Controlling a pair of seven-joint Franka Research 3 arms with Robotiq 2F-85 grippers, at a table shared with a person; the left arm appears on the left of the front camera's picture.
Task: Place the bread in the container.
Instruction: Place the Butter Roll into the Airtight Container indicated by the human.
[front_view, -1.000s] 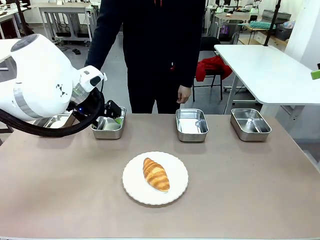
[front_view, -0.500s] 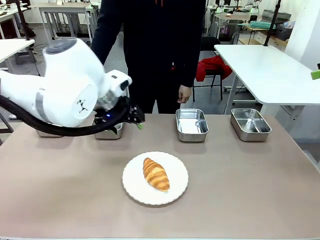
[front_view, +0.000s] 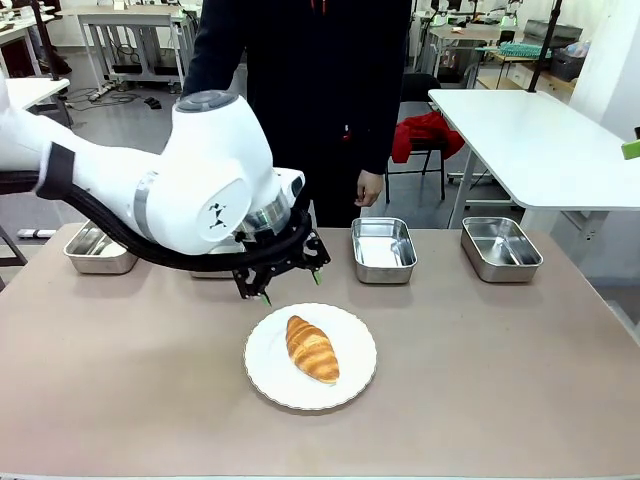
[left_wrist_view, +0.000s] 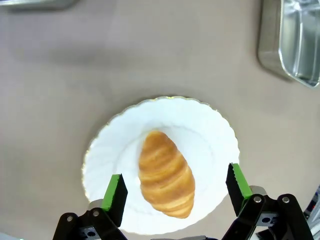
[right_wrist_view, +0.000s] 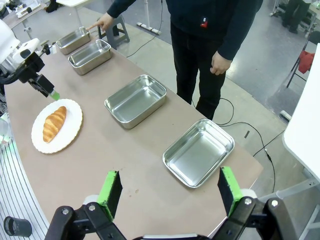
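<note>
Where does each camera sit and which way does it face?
Front: robot's side, looking across the table at the person; left arm and open left hand show.
Left wrist: on that arm, looking straight down at the bread; own fingers at bottom.
Right wrist: raised above the table's right end, looking along the trays; open right hand at bottom.
Shared: all three show the bread on the plate.

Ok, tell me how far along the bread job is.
Done: nothing yet. The croissant lies on the white plate, and the steel trays hold no bread. In hand: the left gripper hangs open just above the plate's far edge, its fingers to either side of the croissant in the wrist view, not touching it. Left: lower, grip, carry it to a tray, release.
</note>
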